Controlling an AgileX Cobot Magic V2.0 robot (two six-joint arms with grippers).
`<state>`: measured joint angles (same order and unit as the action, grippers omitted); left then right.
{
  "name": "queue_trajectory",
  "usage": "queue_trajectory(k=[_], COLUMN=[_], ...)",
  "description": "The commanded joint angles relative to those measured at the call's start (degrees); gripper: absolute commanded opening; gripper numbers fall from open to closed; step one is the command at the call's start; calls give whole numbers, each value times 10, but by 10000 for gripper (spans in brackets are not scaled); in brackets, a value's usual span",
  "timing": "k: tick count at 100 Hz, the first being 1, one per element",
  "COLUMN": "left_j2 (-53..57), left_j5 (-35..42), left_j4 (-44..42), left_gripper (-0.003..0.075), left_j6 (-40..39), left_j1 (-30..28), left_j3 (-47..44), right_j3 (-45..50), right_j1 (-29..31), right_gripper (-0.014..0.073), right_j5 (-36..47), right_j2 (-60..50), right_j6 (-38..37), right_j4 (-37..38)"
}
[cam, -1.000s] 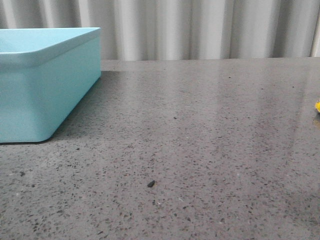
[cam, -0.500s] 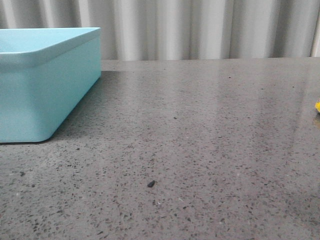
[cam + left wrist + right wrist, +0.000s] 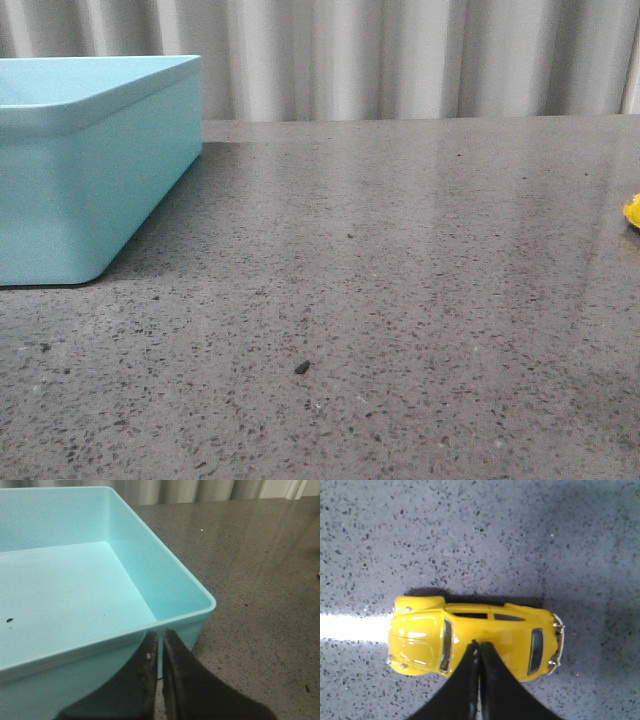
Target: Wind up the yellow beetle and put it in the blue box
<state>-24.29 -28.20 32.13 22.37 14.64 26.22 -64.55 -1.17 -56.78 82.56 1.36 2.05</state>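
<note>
From the front, neither of my arms shows at all, and the blue box (image 3: 90, 160) is cut off at the left edge, so only its near right corner and one long side can be seen. At the far right edge, the yellow beetle (image 3: 634, 211) is no more than a yellow sliver on the table (image 3: 380, 300); the rest of it runs out of sight.

My left gripper (image 3: 161, 645) hangs just outside the box's near corner, above the flared rim, with its two dark fingers pressed nearly together and nothing between them. Below it, the box (image 3: 175, 587) is open on top and a small dark speck (image 3: 9, 620) lies on its pale floor.

A tiny dark crumb (image 3: 302, 368) sits on the bare speckled tabletop in the middle, well apart from both box and car.

My right gripper (image 3: 480, 652) points straight down over the beetle (image 3: 475, 637), fingertips closed against each other and poised over the roof; I cannot tell whether they touch it. The car stands on its wheels on the stone, lying crosswise under the fingers, beside a bright streak of reflected light (image 3: 350, 626).
</note>
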Motion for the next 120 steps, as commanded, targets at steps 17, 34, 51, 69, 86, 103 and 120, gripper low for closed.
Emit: queue_trajectory(k=[17, 34, 51, 69, 86, 103, 120], left_j2=[-8, -8, -8, -8, -8, -8, -8], left_j5=[33, 35, 36, 36, 35, 33, 33], left_j4=[10, 10, 10, 10, 10, 10, 10], left_gripper=[-21, -21, -21, -21, -21, -21, -21], left_j6=[-2, -2, -2, -2, -2, -2, -2], left_j1=[5, 5, 5, 5, 5, 5, 5], left_j3=[21, 21, 21, 21, 21, 21, 21], right_j3=[-10, -10, -9, 2, 6, 6, -25], right_j1=[4, 4, 4, 4, 26, 64, 48], right_gripper=[-53, -53, -53, -53, -53, -53, -53], right_j5=[15, 18, 2, -10, -37, -38, -14], right_j2=[-2, -2, 14, 26, 26, 18, -43], right_j6=[-2, -2, -2, -30, -71, -71, -70], right_j4=[5, 8, 36, 94, 173, 172, 147])
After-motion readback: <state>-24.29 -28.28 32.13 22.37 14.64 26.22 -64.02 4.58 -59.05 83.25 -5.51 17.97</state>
